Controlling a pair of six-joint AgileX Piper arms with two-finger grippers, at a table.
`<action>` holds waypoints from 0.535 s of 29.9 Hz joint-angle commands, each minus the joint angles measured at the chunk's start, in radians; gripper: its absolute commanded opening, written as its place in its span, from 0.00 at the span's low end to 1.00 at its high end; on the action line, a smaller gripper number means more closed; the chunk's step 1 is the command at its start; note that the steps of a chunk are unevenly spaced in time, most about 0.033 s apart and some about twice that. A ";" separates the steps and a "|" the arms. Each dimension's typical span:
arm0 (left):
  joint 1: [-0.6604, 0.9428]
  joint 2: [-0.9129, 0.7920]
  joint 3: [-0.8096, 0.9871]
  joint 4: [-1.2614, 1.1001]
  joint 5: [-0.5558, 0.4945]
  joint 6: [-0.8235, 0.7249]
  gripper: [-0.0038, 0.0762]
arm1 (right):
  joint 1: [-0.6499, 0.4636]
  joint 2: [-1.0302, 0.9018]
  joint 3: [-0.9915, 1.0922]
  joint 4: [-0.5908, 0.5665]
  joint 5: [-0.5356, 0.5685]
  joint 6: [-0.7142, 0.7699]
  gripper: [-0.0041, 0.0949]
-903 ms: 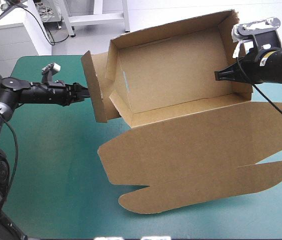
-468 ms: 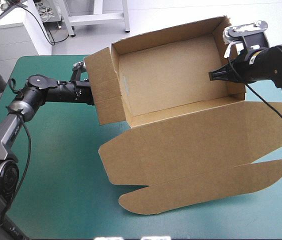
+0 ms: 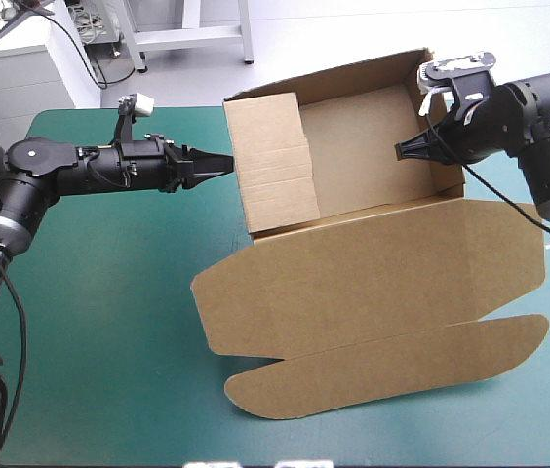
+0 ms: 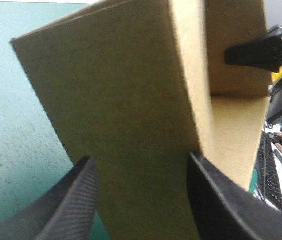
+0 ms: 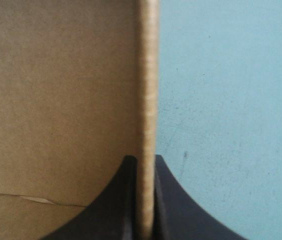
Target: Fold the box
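Right jaws clamp the box point(image 3: 373, 283) by the wall point(image 5: 147, 75) nearest the surface's point(image 3: 99, 292) right edge; left jaws gape beside the end flap point(image 3: 273, 161), which probably wants a square inward push.

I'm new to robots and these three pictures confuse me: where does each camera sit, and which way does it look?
High view: above and behind the robot, looking down at the table and box; the left gripper and right gripper show.
Left wrist view: on the left wrist, facing the box's left end; its own open fingers show.
Right wrist view: on the right wrist, facing the wall edge its shut fingers pinch.
Shared: the left wrist and high views both show the right gripper.
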 commanded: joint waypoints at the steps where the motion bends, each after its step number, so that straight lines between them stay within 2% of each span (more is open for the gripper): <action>1: -0.006 -0.046 -0.027 -0.135 0.060 0.000 0.53 | -0.004 -0.028 -0.029 0.015 -0.033 0.000 0.02; 8: -0.007 -0.050 -0.027 -0.106 0.039 -0.022 0.53 | -0.002 -0.017 -0.029 0.062 -0.043 0.000 0.02; 16: -0.149 -0.059 -0.087 0.281 -0.165 -0.308 0.53 | -0.002 -0.017 -0.029 0.130 -0.062 0.000 0.03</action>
